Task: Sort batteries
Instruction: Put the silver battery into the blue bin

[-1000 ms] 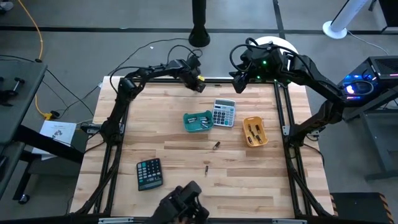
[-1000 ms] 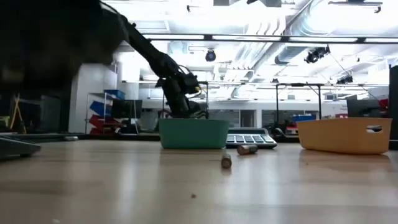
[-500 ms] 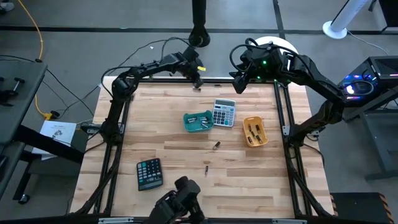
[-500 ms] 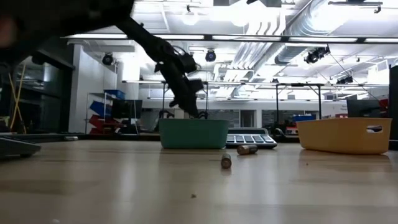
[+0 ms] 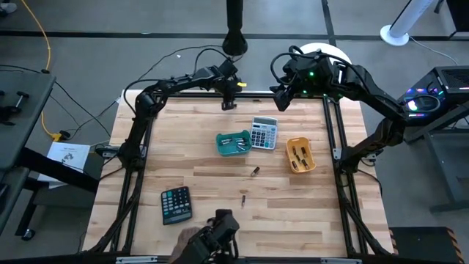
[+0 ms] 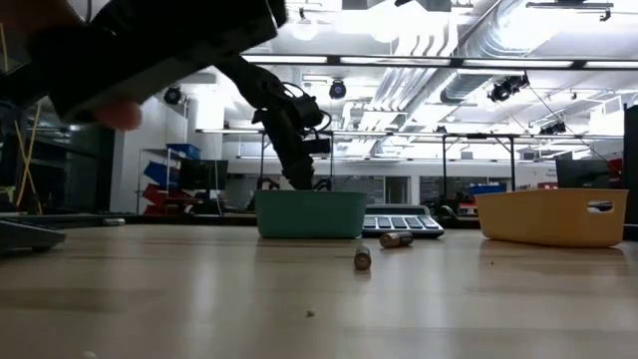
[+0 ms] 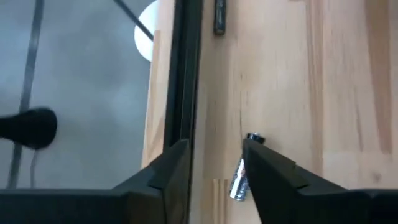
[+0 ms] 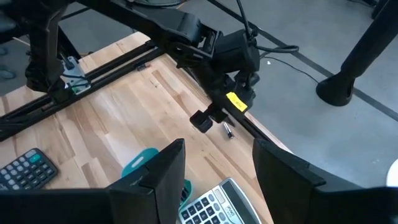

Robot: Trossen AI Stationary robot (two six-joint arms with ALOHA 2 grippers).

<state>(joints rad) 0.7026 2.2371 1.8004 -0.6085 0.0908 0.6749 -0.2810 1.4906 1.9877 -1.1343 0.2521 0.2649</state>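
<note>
Opened now, left gripper (image 7: 214, 174) hovers beside a battery (image 7: 238, 180) near the table (image 5: 205, 183) edge.

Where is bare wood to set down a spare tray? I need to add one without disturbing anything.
The widest bare stretch lies left of the teal tray, above the dark calculator. The near right corner, below the yellow tray, is also free. The middle is crowded: both trays, the grey calculator and two loose batteries.

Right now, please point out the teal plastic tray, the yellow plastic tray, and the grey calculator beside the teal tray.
Teal plastic tray (image 5: 222, 146): high view, on its left rim.
Yellow plastic tray (image 5: 311, 155): high view, on its right rim.
Grey calculator (image 5: 264, 133): high view, on its keypad.
</note>
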